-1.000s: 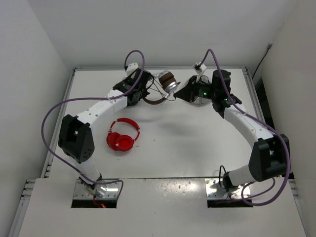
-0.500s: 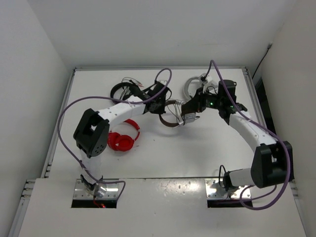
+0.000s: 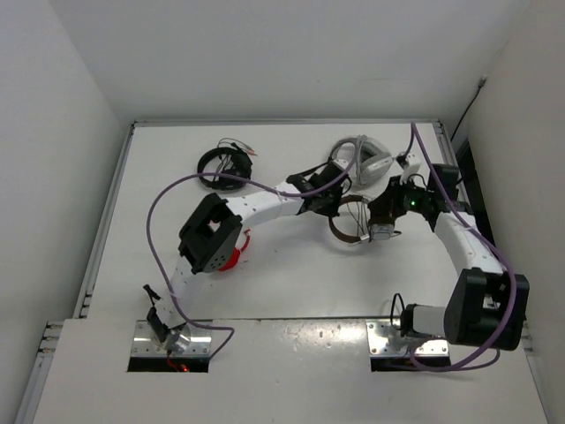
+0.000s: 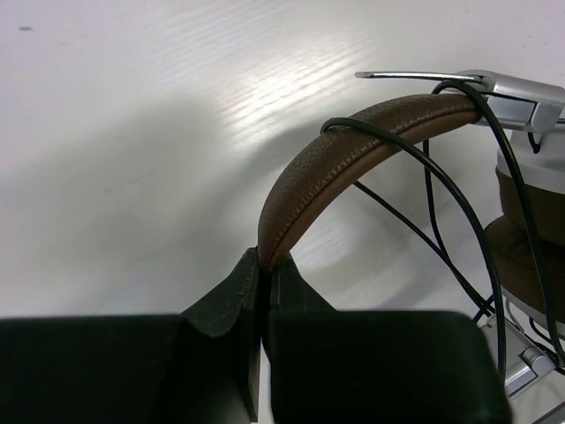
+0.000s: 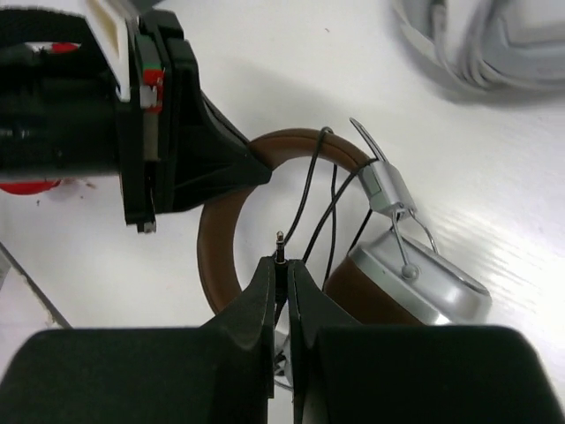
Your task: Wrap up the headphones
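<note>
Both sets of jaws are pinched down to almost nothing. My left gripper (image 4: pixel 263 265) clamps the edge of the brown headband of the headphones (image 4: pixel 353 146), which arches up and away to the right of those jaws. The thin black cable (image 4: pixel 402 221) loops loosely over it. My right gripper (image 5: pixel 281 265) nips that cable just under its plug (image 5: pixel 280 238), whose metal tip pokes out above the fingertips. Just right of these jaws hangs a silver ear cup with its brown pad, and the headband ring curls round to their left.

From above, the headphones sit between the two grippers, low over the white table (image 3: pixel 291 283). Beyond the right jaws lie the white-grey headphones (image 3: pixel 366 159). Well to the left of the left jaws, the red headphones (image 3: pixel 237 252) peek out from under that arm. Farthest off is a black coil (image 3: pixel 222 165), possibly another headset; I cannot tell from here.
</note>
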`<state>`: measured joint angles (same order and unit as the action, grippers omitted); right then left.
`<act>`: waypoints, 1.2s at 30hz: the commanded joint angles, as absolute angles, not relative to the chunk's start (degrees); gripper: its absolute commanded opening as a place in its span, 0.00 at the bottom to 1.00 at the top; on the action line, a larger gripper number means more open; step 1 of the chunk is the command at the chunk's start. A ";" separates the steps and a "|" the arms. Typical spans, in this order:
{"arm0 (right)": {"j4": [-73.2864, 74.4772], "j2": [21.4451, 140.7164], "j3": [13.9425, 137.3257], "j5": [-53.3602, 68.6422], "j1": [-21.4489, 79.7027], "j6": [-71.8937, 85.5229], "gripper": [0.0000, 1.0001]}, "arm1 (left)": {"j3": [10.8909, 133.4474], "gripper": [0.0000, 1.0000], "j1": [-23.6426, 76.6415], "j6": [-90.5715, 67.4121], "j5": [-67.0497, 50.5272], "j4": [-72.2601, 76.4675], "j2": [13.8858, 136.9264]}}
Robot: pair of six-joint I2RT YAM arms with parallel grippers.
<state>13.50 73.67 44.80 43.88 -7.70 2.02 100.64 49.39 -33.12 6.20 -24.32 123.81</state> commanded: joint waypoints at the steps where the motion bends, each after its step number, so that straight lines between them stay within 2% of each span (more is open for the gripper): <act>1: 15.29 74.61 43.77 45.18 -10.80 -2.37 0.00 | 106.42 0.00 52.29 -33.75 4.22 -19.86 126.11; 9: 15.82 79.44 41.49 43.69 -13.27 -2.37 0.00 | 112.58 0.00 54.75 -33.14 5.44 -18.81 134.64; 26: 15.73 82.70 40.34 28.74 -13.97 -2.82 0.00 | 115.75 0.01 59.33 -27.25 8.53 -12.39 137.72; 28: 15.73 84.28 41.48 25.85 -13.28 -2.81 0.00 | 115.75 0.07 59.33 -27.25 8.53 -12.39 138.25; 29: 15.73 84.29 41.48 25.06 -13.27 -2.29 0.00 | 115.75 0.15 59.33 -27.25 8.53 -12.39 138.25; 31: 15.73 85.69 42.62 22.86 -12.74 -1.76 0.00 | 115.75 0.21 59.33 -27.25 8.53 -12.39 138.25; 32: 15.73 85.69 43.15 21.72 -12.14 -1.76 0.00 | 115.75 0.29 59.33 -27.25 8.53 -11.87 138.25; 34: 15.73 86.31 43.76 21.18 -12.13 -1.76 0.00 | 115.14 0.38 59.33 -27.25 9.23 -11.87 138.25; 36: 16.26 87.62 44.38 19.78 -11.51 -1.76 0.00 | 114.35 0.57 59.33 -27.25 10.80 -11.87 138.25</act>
<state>17.23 86.87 41.52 23.20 -12.10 -2.11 112.77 58.78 -27.07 9.32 -14.92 138.02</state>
